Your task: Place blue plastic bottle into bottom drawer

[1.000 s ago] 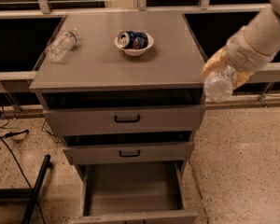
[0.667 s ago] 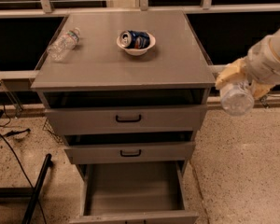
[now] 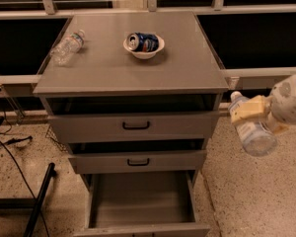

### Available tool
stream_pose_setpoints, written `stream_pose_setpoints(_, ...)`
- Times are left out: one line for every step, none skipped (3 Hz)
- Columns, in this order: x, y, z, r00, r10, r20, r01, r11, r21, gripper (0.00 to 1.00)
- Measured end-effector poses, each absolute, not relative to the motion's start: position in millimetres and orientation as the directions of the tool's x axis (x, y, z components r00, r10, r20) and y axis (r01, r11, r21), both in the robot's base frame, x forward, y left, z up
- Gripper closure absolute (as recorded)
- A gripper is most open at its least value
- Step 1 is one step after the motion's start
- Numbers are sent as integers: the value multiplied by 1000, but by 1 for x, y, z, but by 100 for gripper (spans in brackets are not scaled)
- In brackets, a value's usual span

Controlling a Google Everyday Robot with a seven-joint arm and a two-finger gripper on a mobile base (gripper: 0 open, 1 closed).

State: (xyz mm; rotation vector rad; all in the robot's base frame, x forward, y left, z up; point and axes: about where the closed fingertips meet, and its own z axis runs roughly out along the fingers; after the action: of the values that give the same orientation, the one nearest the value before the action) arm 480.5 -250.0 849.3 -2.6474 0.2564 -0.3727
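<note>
My gripper is to the right of the grey cabinet, level with the top drawer, and is shut on the blue plastic bottle. The bottle has a pale label; its white cap points up-left and its base hangs down-right over the floor. The bottom drawer is pulled open at the foot of the cabinet, down and left of the gripper, and its plain grey inside holds nothing.
A smaller clear bottle lies at the back left of the cabinet top. A white bowl holds a blue soda can. Two upper drawers with black handles are slightly open. A black stand and cables lie on the floor at left.
My gripper has carried the bottle away from the cabinet's top right edge, to the right and downward, to beside the top drawer.
</note>
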Motion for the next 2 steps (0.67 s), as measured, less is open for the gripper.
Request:
stream_pose_setpoints(477,-249,845,951,-212,226,-87,-883,-461,100)
stream_pose_setpoints(479,-250,842,955,-197,222,-79,-890,-448,100)
